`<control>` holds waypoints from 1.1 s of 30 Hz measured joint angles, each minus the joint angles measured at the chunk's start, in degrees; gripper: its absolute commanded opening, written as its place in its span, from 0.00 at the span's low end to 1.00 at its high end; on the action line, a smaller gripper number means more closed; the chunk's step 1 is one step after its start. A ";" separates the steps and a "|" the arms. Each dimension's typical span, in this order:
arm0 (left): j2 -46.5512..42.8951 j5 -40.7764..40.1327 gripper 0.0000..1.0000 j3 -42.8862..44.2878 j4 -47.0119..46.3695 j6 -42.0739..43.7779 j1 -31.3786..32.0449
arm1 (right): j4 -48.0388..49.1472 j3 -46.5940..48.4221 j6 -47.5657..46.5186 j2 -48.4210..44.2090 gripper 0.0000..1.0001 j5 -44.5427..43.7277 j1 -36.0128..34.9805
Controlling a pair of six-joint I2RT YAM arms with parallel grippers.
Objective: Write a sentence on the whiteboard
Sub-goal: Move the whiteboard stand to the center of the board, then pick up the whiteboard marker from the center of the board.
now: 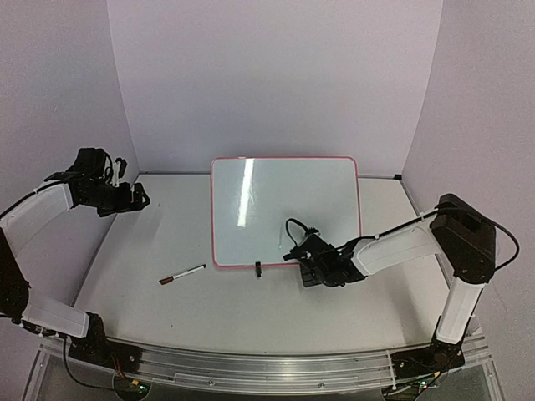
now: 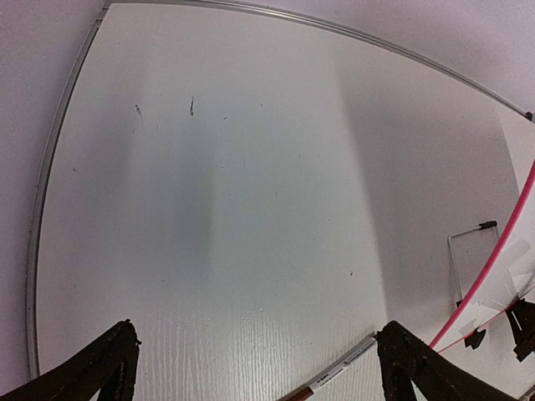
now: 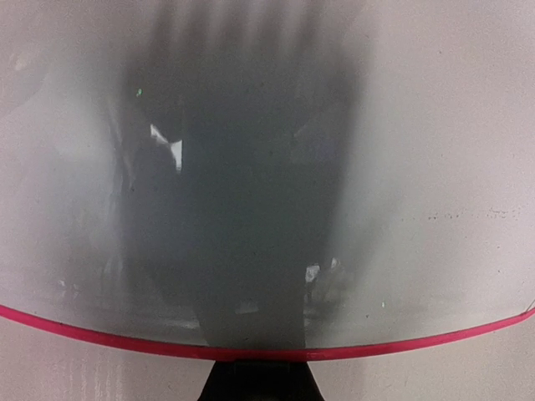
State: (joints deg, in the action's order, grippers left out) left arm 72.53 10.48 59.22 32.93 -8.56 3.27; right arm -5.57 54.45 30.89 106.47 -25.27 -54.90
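The whiteboard, glossy white with a thin pink-red frame, lies in the middle of the table. Its surface shows no writing. A marker with a dark red cap lies on the table to the left of the board's near corner. My left gripper hangs wide open at the far left, well above and away from the marker. My right gripper sits at the board's near edge, its dark tips closed on the pink frame. The board's edge is held between them.
A small black clip foot sticks out from the board's near edge. A thin wire loop lies by the board's pink edge. Purple walls close in the table at the back and sides, and a metal rail runs along the front.
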 measured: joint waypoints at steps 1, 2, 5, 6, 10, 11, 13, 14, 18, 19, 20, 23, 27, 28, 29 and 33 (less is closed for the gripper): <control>0.00 0.08 1.00 0.00 0.00 0.00 0.00 | -0.43 0.34 0.63 0.24 0.04 -0.29 -0.39; 0.02 0.16 1.00 0.00 0.00 -0.02 0.00 | -0.68 0.58 1.05 0.48 0.07 -0.54 -0.64; 0.29 0.37 0.99 0.00 0.00 -0.02 0.00 | -1.38 1.13 2.25 1.00 0.19 -0.83 -0.86; 0.43 0.35 0.99 0.00 0.00 -0.02 0.00 | -1.48 1.17 2.41 1.05 0.22 -0.79 -0.91; 0.99 0.35 1.00 0.00 0.00 -0.03 0.00 | -1.48 1.19 2.89 1.04 0.37 -0.36 -1.46; 1.10 0.35 1.00 0.00 0.00 -0.04 0.00 | -1.47 1.19 2.80 1.00 0.39 -0.29 -1.56; 1.46 0.35 1.00 0.00 -0.02 -0.08 0.00 | -1.41 1.04 3.06 0.71 0.45 0.05 -1.74; 1.74 0.33 0.99 0.00 -0.01 -0.20 0.00 | -1.35 0.79 3.15 0.33 0.49 0.30 -1.78; 3.02 0.30 0.99 0.00 0.01 -0.93 0.08 | -1.35 -1.76 3.26 -3.11 0.62 1.41 -1.83; 3.26 0.25 0.99 0.00 0.01 -1.46 0.21 | -1.35 -2.70 3.14 -4.37 0.64 1.84 -1.84; 3.40 0.11 0.99 -0.01 -0.01 -2.13 0.47 | -1.36 -3.71 2.94 -5.80 0.65 2.32 -1.86; 3.43 -0.87 0.99 -0.59 -0.83 -4.64 2.75 | -1.62 -6.99 2.40 -10.96 0.73 3.89 -1.91; 2.24 -2.69 0.90 -6.26 -5.81 -10.20 9.34 | -3.30 -10.37 0.89 -19.12 0.82 5.61 -1.91; 1.73 -3.02 0.86 -8.66 -7.13 -11.86 11.04 | -4.02 -10.82 0.41 -21.18 0.83 5.90 -1.87; 1.28 -3.46 0.82 -10.92 -8.21 -13.32 12.53 | -4.82 -11.13 -0.06 -23.20 0.83 6.16 -1.71; -1.09 -7.94 0.80 -19.73 -11.46 -19.05 19.45 | -6.41 -11.41 -1.80 -29.12 0.83 8.65 1.32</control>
State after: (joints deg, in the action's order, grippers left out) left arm 71.44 2.54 39.49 21.47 -27.61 22.72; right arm -11.98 43.03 29.08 77.35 -16.62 -53.58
